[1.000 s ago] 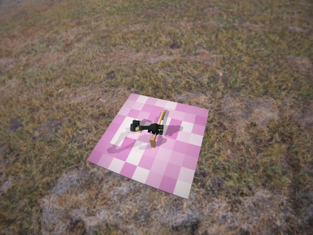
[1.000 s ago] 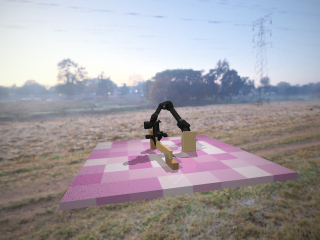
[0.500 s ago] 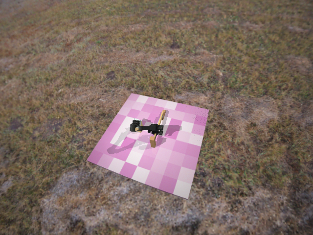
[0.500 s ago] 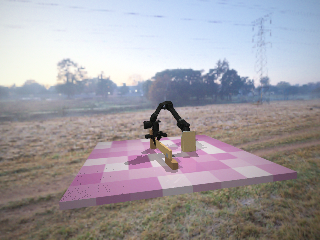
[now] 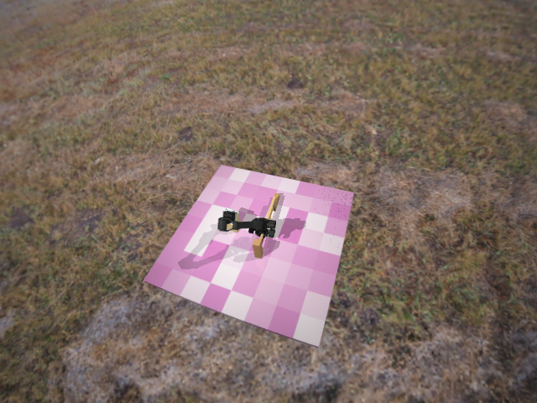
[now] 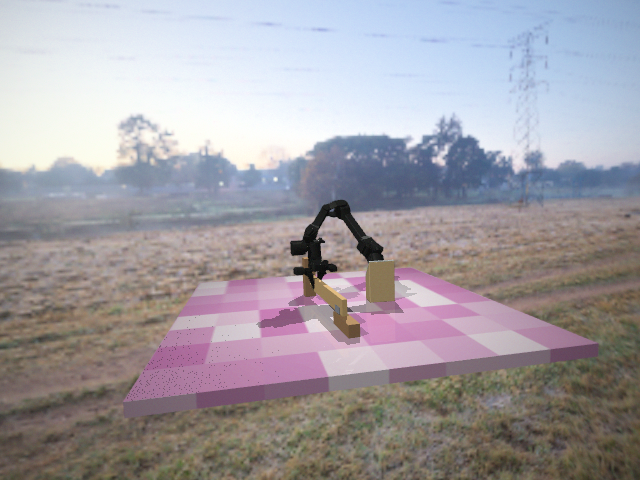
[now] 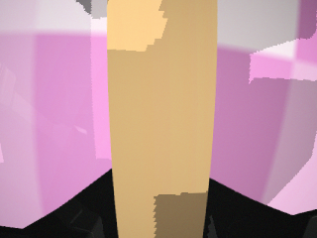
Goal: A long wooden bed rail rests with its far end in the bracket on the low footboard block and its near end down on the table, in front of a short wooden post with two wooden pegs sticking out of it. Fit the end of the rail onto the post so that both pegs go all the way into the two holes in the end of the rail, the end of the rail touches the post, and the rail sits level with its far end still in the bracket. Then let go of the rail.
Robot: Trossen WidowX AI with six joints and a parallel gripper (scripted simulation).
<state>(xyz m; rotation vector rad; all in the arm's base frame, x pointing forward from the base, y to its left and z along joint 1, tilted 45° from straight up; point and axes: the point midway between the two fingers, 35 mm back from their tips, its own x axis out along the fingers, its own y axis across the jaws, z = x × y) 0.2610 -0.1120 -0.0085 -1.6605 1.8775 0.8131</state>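
Wooden rail (image 6: 331, 299) clamped in gripper (image 6: 313, 272) w/ jaws nearly shut, near post (image 6: 307, 279).

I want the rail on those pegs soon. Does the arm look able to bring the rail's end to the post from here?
Probably yes: the gripper is shut on the rail right beside the post, with nothing visible between them.
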